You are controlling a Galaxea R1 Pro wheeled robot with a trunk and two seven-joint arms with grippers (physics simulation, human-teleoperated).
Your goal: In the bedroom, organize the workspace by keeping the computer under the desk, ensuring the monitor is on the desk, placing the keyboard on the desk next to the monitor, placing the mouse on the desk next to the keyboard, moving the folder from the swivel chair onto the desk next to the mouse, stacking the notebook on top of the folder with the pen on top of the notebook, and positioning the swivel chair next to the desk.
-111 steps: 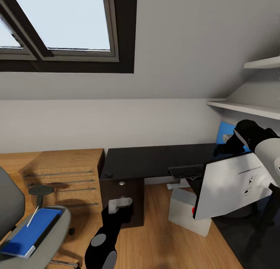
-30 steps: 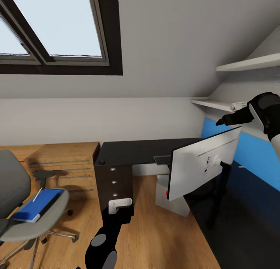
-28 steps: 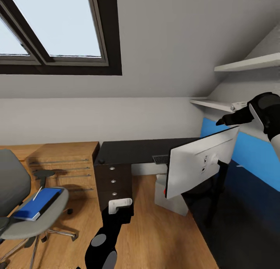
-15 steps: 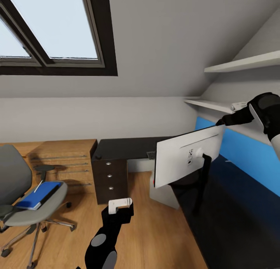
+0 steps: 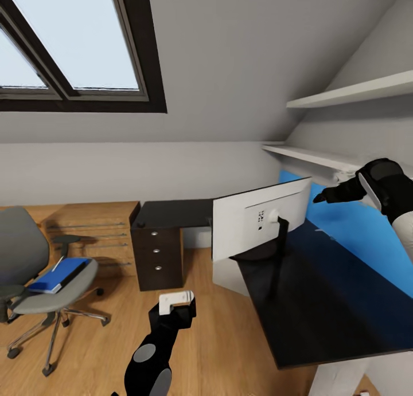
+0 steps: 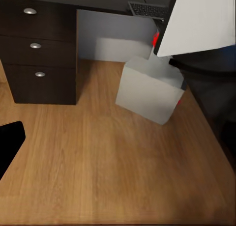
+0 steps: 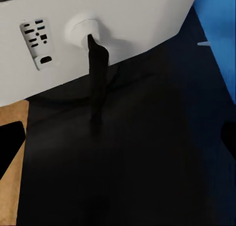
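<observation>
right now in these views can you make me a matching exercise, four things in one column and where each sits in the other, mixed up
Things:
1. monitor
2. folder
3. computer
4. left gripper

Places:
A. on the seat of the swivel chair
B. hanging over the wood floor
C. standing on the desk
D. on the floor beside the three-drawer pedestal

Pairs: 1-C, 2-A, 3-D, 4-B

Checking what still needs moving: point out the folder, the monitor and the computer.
folder [image 5: 53, 276], head view, middle of its blue cover.
monitor [image 5: 252, 221], head view, its pale back panel.
computer [image 6: 150, 91], left wrist view, its grey side.
</observation>
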